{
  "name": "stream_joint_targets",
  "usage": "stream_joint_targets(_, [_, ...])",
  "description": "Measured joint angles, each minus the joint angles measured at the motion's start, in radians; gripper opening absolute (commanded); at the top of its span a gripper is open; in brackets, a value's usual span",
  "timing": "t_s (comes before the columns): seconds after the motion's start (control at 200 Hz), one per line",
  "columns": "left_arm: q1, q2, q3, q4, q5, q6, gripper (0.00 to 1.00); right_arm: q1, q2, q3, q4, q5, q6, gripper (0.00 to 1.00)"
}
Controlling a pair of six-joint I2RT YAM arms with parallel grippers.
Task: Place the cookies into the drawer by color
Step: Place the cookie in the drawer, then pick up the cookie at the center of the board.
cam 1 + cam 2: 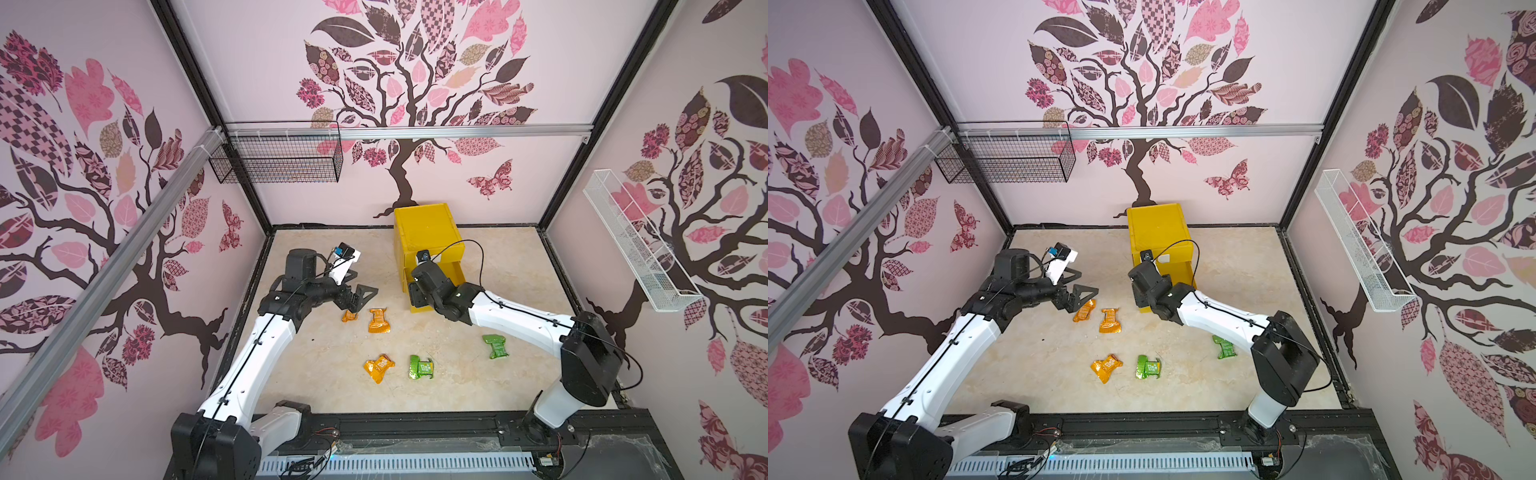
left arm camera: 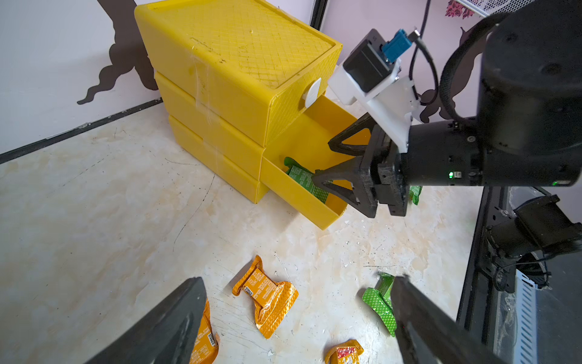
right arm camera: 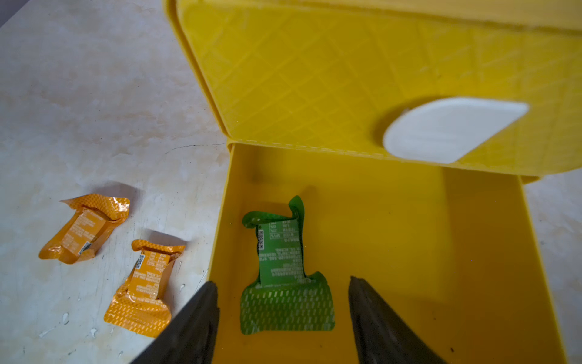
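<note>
Only the wrist views look into the yellow drawer chest (image 2: 239,63). Its middle drawer (image 2: 296,198) is pulled out, and one green cookie packet (image 3: 283,274) sits inside, printed side showing, close to one side wall. Whether it lies flat or leans on that wall is hard to tell. In both top views the right arm's wrist covers this drawer, so the packet inside does not show there.

The right hand (image 2: 322,160) hangs over the open drawer with its fingers spread. In the right wrist view the packet lies between them with a gap on each side, touched by neither. The left wrist view shows the top drawer (image 2: 283,116) shut, with its white tab handle (image 2: 311,93) facing out. The bottom drawer (image 2: 220,167) is shut too, its handle out of sight.

The top views alone give the whole counter (image 1: 316,365), where five packets lie. An orange packet (image 1: 378,320) lies near the chest. A second orange packet (image 1: 349,316) just beside it is partly hidden under the left hand (image 2: 299,280), which hovers spread wide and holds nothing. Nearer the arms' bases, a third orange packet (image 1: 379,366) has a green packet (image 1: 421,367) just beside it. Another green one (image 1: 495,345) lies close to the right arm.

In the left wrist view that hand's own fingers cover part of one orange and one green packet, and the frame edge cuts off the third orange packet.
</note>
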Motion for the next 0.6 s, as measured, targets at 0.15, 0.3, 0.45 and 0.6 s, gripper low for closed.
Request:
stream_joint_targets(0.15, [0.0, 0.0, 0.0, 0.0, 0.0, 0.001, 0.97, 0.0, -0.094, -0.05, -0.015, -0.025, -0.008, 0.81])
stream_joint_targets(0.3, [0.0, 0.001, 0.0, 0.006, 0.0, 0.004, 0.97, 0.0, -0.187, -0.097, -0.019, -0.063, -0.021, 0.88])
stream_joint_targets(0.45, [0.002, 0.001, 0.0, 0.006, 0.0, 0.006, 0.97, 0.006, -0.266, -0.148, -0.047, -0.112, -0.053, 0.89])
stream_joint_targets(0.6, [0.004, 0.001, 0.0, 0.006, 0.0, 0.009, 0.97, 0.036, -0.315, -0.195, -0.074, -0.149, -0.121, 0.89])
